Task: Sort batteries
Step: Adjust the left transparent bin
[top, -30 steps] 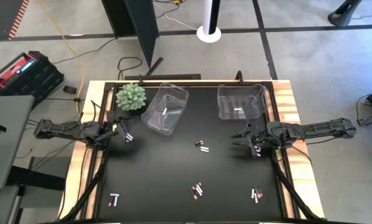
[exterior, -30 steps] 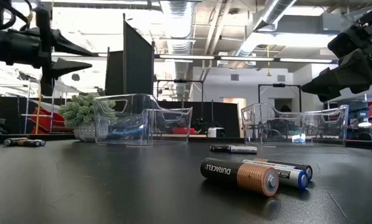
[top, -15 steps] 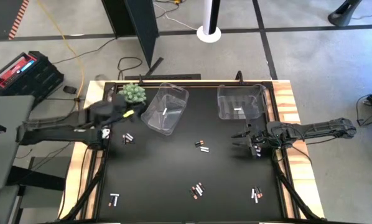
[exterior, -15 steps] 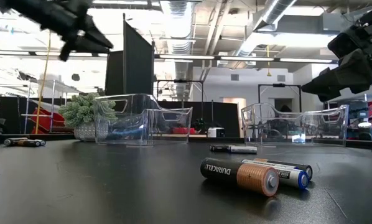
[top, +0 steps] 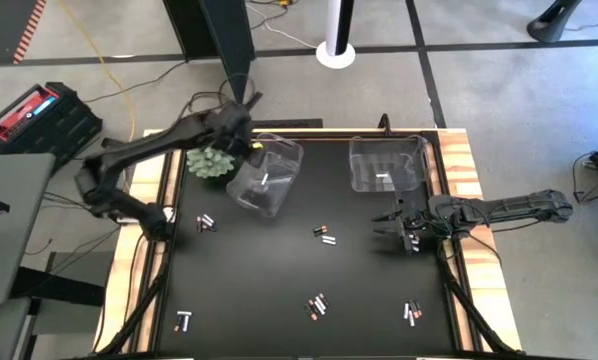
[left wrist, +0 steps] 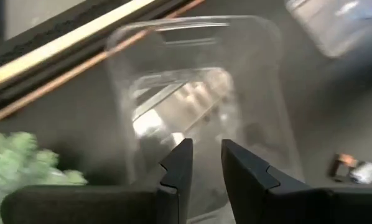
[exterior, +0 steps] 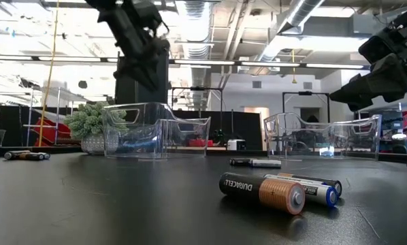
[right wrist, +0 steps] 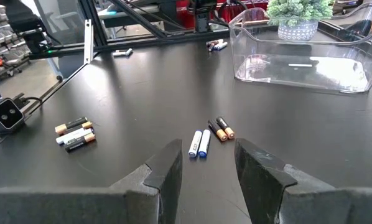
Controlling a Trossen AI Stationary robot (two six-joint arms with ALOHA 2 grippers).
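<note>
Up close in my low view, three batteries point(exterior: 280, 191) lie side by side on the black table point(top: 269, 290). From above I see more batteries scattered. My left gripper point(left wrist: 203, 163) hangs over the left clear bin point(top: 266, 172), fingers a narrow gap apart, nothing visible between them. My right gripper point(right wrist: 206, 163) waits wide, empty, near the right bin point(top: 386, 164).

A robotics lab or workshop: bare ceiling ducts point(exterior: 190, 17), strip lights, black partition panels point(exterior: 145, 85), cables point(top: 109, 70) across grey floor, a red toolbox point(top: 39, 112) beyond the tabletop point(top: 279, 270)
</note>
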